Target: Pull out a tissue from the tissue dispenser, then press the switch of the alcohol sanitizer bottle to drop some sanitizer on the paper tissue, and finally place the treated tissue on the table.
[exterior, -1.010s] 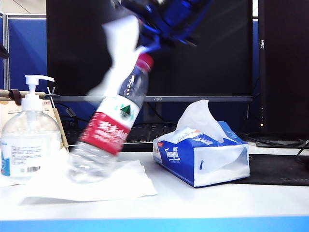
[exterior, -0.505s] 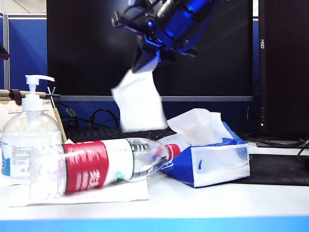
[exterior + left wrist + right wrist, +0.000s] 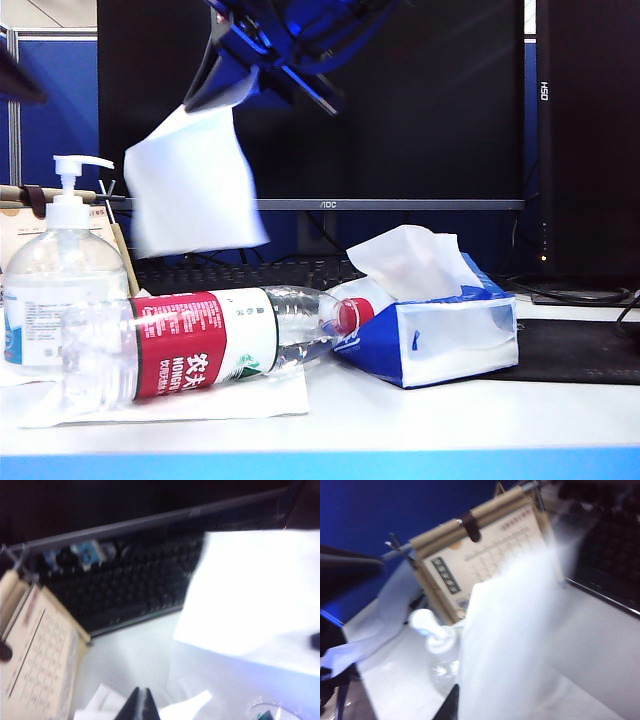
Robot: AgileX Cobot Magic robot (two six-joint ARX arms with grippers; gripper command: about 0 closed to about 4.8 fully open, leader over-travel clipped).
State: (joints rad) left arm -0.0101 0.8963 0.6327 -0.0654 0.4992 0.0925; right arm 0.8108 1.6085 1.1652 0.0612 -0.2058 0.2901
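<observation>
Right hand (image 3: pixel 240 85): we see it high over the counter, above the space between the pump bottle and the tissue pack, blurred; it is closed on the top edge of the tissue.
Tissue (image 3: pixel 192 180): we see one white sheet hanging free from the right hand, clear of everything below; in the right wrist view it fills the foreground as a white blur (image 3: pixel 520 645).
Left hand (image 3: pixel 140 706): only its dark tips show at the edge of the left wrist view; they look pressed together, holding nothing we can see. We cannot find it in the exterior view.
Pump bottle (image 3: pixel 58 295): upright at the left end of the counter (image 3: pixel 430 425), white pump head (image 3: pixel 72 170) with its nozzle pointing toward the tissue.
Water bottle (image 3: pixel 205 345): lying on its side on a flat white sheet (image 3: pixel 250 398), red cap against the tissue pack.
Tissue pack (image 3: pixel 430 335): blue and white, right of the middle, a white tuft standing out of its top.
Behind: keyboard (image 3: pixel 130 595), monitor (image 3: pixel 400 100), a desk calendar (image 3: pixel 485 555) near the pump bottle.
</observation>
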